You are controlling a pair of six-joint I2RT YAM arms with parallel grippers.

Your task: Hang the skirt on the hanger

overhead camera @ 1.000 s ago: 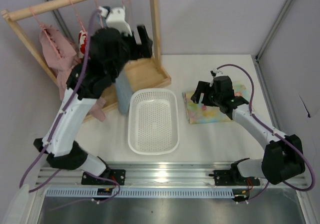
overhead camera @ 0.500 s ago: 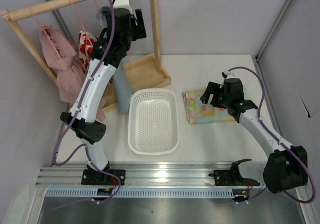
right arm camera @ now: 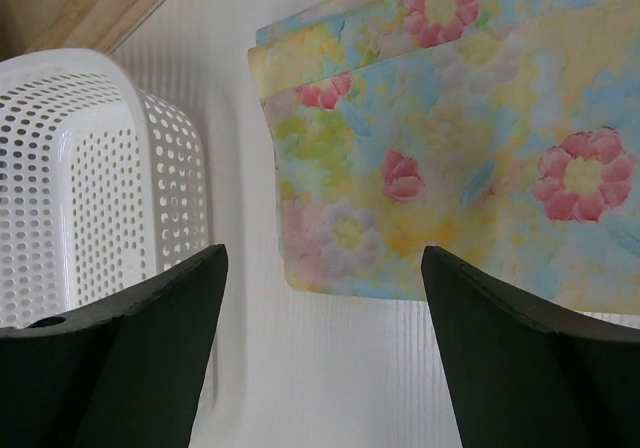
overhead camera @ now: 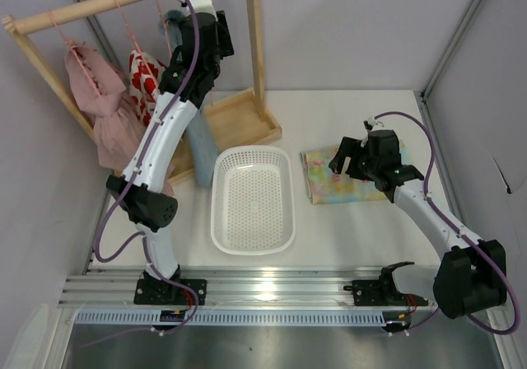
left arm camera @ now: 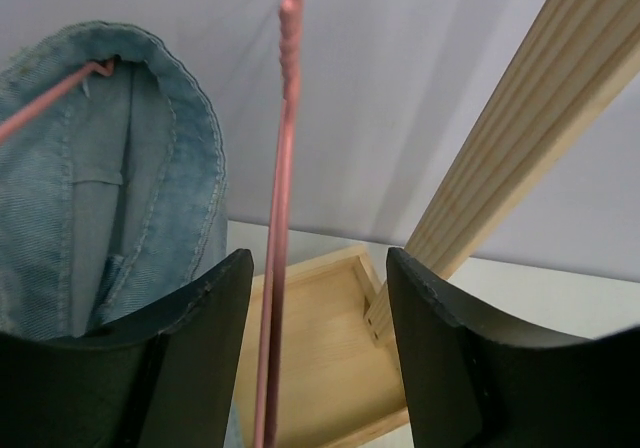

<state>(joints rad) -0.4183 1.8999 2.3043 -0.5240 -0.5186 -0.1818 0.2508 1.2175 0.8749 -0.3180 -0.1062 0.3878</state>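
Two grippers in sight, both with jaws apart.

Top view: left gripper (overhead camera: 219, 41) is raised to the wooden rack bar (overhead camera: 99, 7) at 11 o'clock of the table (overhead camera: 346, 229), close by the rack's upright post (overhead camera: 256, 48). On the bar hang a pink garment (overhead camera: 95, 105), a red-and-white garment (overhead camera: 146, 77) and a denim garment (overhead camera: 200, 147). The white basket (overhead camera: 253, 200) sits mid-table. The skirt (overhead camera: 350, 186) lies folded flat on the table at 3 o'clock of the basket, just beside it and apart from it. The right gripper (overhead camera: 339, 156) hovers over the cloth's left half.

Left wrist view: the hanger (left arm camera: 275, 268), a thin pink wire, runs from 12 to 6 o'clock between the two fingers (left arm camera: 200, 358), nearer the one on the denim side. Cannot tell whether it touches. The gap to the other finger is wide, so the jaws are not closed on the wire. Denim garment at 9 o'clock, hung on its own pink wire. Post at 2 o'clock, wooden base tray (left arm camera: 320, 368) at 6.

Right wrist view: fingers wide apart, nothing clamped. The skirt fills 12 to 3 o'clock, with its near edge showing in the gap between the fingertips. Cannot tell the height above the cloth. Basket at 9 o'clock, bare table at 6.
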